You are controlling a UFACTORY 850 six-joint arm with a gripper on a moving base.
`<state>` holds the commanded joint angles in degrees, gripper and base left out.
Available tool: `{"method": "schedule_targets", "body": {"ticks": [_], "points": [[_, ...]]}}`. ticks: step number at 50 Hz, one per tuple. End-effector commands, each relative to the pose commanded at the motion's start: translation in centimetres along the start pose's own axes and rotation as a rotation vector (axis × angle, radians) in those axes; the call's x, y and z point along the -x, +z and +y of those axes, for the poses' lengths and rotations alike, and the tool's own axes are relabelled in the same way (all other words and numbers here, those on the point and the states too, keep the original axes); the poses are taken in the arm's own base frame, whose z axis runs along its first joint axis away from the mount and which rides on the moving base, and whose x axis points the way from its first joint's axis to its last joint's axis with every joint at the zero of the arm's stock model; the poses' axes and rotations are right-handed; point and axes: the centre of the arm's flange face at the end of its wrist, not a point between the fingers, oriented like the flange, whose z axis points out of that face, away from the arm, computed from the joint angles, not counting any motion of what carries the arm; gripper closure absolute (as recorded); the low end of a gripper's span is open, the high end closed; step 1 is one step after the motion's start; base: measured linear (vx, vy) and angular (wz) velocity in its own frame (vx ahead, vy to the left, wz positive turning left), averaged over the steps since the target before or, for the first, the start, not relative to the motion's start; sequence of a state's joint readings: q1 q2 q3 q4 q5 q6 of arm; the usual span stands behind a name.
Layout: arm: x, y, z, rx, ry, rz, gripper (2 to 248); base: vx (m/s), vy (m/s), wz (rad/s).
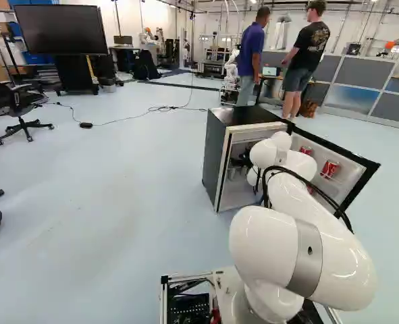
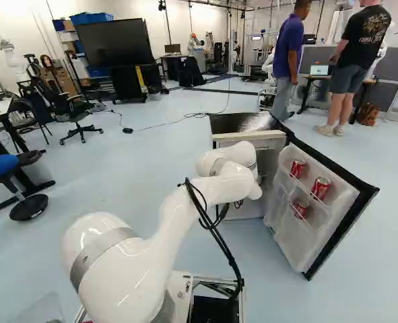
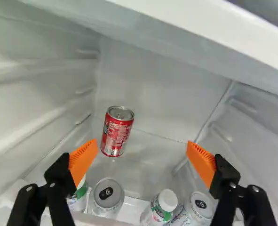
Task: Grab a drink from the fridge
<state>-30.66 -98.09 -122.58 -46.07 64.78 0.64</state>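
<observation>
end effector released inside fridge, red can ahead; silver-topped cans, white-capped bottles stand nearer.

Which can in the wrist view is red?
The can standing alone near the back of the fridge, ahead of the open gripper; the silvery cans stand beside bottles.

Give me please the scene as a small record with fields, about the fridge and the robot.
fridge: door open
door shelves: three red cans
arm: reaching into the fridge
gripper: open, nothing held
inner red can: upright, ahead of the gripper, deeper inside
other drinks: silver-topped cans and white-capped bottles, near the fingers
task state: no drink grasped yet
</observation>
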Motion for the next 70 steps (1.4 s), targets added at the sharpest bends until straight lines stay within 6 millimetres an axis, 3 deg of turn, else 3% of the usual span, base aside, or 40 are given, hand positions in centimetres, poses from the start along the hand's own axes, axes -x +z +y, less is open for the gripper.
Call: {"method": "schedule_targets", "body": {"ticks": [28,43,70], "points": [[-0.1,0.1,-0.2,-0.003,0.062,0.0,3,0.0,0.0,0.0],[-0.3,1.5,-1.2,-0.019,0.048,0.018,3,0.0,0.0,0.0],[0.4,3.5,-1.4,-0.011,-0.005,0.08,3,0.0,0.0,0.0]]}}
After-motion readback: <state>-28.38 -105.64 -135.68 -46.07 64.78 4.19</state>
